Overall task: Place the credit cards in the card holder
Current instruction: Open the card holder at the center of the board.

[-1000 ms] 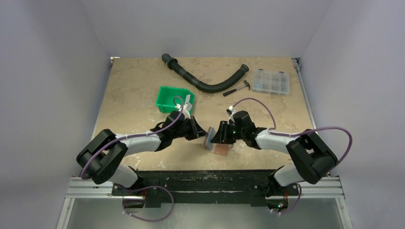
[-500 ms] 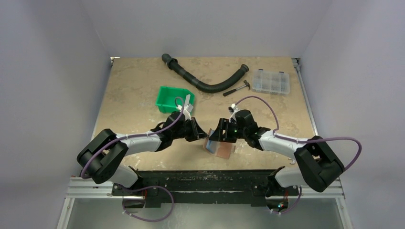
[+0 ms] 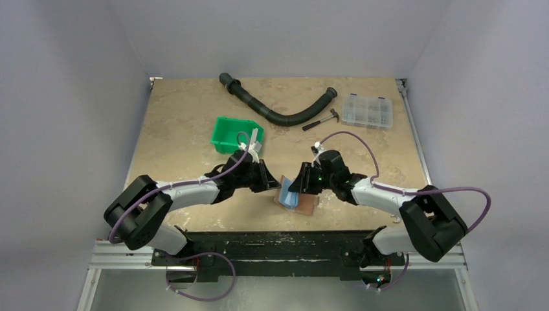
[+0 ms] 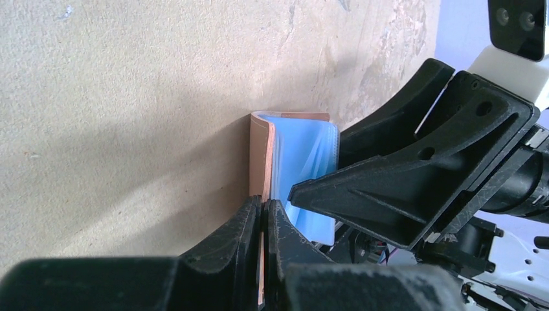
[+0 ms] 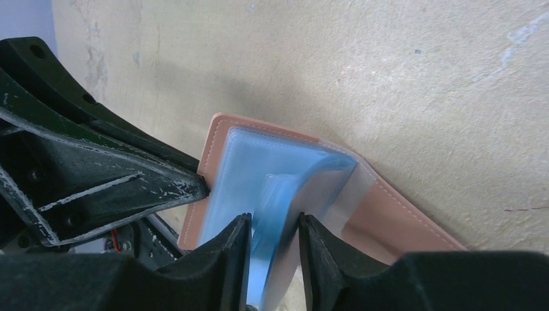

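The reddish-brown card holder [image 3: 305,206] lies open near the table's front edge, between both grippers. My left gripper [image 3: 277,186] is shut on its raised left cover [image 4: 262,155], fingertips meeting at the leather edge [image 4: 265,208]. My right gripper [image 3: 295,192] comes in from the right, and a bundle of blue-tinted plastic sleeves [image 5: 272,168] fills the gap between its fingers [image 5: 275,223], touching both. The sleeves are blurred. I cannot tell a separate credit card from the blue sleeves. The right cover [image 5: 401,217] lies flat on the table.
A green bin [image 3: 236,134] stands behind the left gripper. At the back lie a black corrugated hose [image 3: 278,110], a small hammer [image 3: 322,121] and a clear compartment box [image 3: 367,110]. The table's front edge runs just below the card holder.
The right gripper's jaws closed in slightly on the sleeves. More blue now shows over the card holder. The left gripper has held still on the cover.
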You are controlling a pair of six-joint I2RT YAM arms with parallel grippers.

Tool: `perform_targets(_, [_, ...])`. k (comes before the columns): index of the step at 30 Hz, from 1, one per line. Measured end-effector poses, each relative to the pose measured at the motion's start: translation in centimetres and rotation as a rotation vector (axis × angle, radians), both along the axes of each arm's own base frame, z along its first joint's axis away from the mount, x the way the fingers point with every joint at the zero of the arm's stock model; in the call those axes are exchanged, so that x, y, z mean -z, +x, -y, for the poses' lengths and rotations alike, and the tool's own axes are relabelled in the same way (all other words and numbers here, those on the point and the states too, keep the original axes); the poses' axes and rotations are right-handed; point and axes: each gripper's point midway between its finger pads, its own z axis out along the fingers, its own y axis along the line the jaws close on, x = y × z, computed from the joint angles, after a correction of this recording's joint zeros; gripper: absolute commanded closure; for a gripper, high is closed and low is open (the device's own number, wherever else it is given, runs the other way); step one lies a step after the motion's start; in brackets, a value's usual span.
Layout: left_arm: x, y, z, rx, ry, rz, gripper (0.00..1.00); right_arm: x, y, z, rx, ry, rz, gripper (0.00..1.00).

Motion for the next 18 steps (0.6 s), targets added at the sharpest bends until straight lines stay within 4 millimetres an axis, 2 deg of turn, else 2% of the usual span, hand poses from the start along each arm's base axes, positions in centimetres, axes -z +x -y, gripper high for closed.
perform_targets(5, [0.1,0.2,-0.2,-0.006,0.026,-0.002,1.00,0.4,0.1,0.7,0.017,-0.032,0.008,0.70])
perform_targets(7, [0.1,0.3,-0.3,-0.005,0.041,0.003,1.00,0.6,0.3,1.0,0.029,-0.052,0.017,0.70])
perform_targets(11, [-0.1,0.4,-0.5,-0.006,0.057,0.008,1.00,1.5,0.6,2.1,0.055,-0.122,0.030,0.46])
perform_targets(14, [-0.4,0.4,-0.5,-0.002,0.063,0.016,1.00,2.4,0.6,3.3,0.066,-0.193,0.038,0.39])
perform_targets(18, [-0.6,0.3,-0.3,0.010,0.059,0.017,1.00,2.2,0.7,3.8,0.058,-0.231,0.053,0.33])
